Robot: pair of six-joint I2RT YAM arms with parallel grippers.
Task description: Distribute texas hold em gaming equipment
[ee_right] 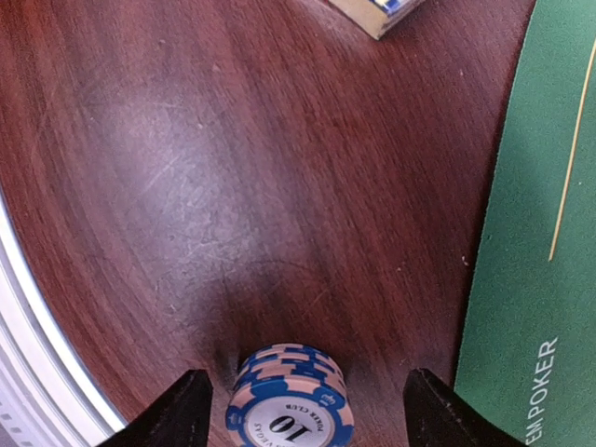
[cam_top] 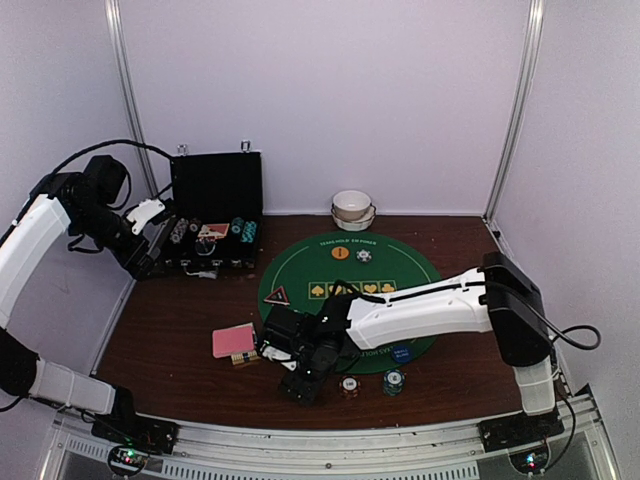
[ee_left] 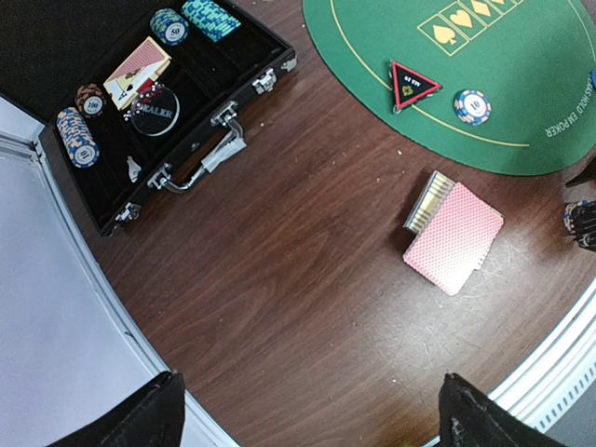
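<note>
A small stack of round blue-and-cream striped poker chips stands on the scuffed brown wood-grain desk. Its top face reads "10", and the rim lettering is cut off. The right tool straddles the stack, fingers spread and touching nothing. "POKER" runs along the green felt mat. The left tool gapes wide and empty. Pink-backed playing cards lie stacked beside the mat. A clear disc in the black hinged case reads "DEALER", its first letter obscured.
</note>
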